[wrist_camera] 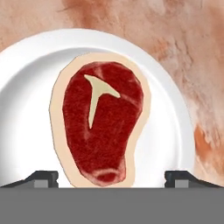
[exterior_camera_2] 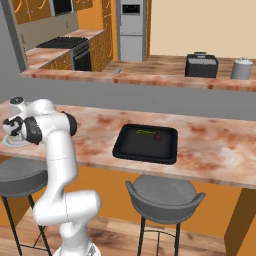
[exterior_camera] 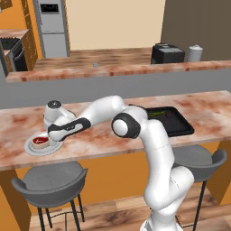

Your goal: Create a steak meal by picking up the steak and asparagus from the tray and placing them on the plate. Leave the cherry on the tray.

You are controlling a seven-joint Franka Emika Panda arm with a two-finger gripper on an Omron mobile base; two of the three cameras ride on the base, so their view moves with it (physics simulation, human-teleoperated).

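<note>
Fig. | steak (wrist_camera: 100, 124) lies flat on plate (wrist_camera: 30, 78) | gripper (wrist_camera: 111, 177) above it, jaws released wide, holding nothing | asparagus (exterior_camera_2: 146, 132), we judge next, lies crosswise on tray (exterior_camera_2: 145, 155), well apart to the arm's right | cherry (exterior_camera_2: 157, 136) beside it.

Orange walls (exterior_camera: 20, 13), marble counter (exterior_camera: 212, 113), grey stools (exterior_camera: 49, 180)

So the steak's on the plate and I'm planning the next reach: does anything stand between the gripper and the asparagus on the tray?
Nothing visible does: bare counter lies between the gripper over the plate and the asparagus in the tray.
</note>
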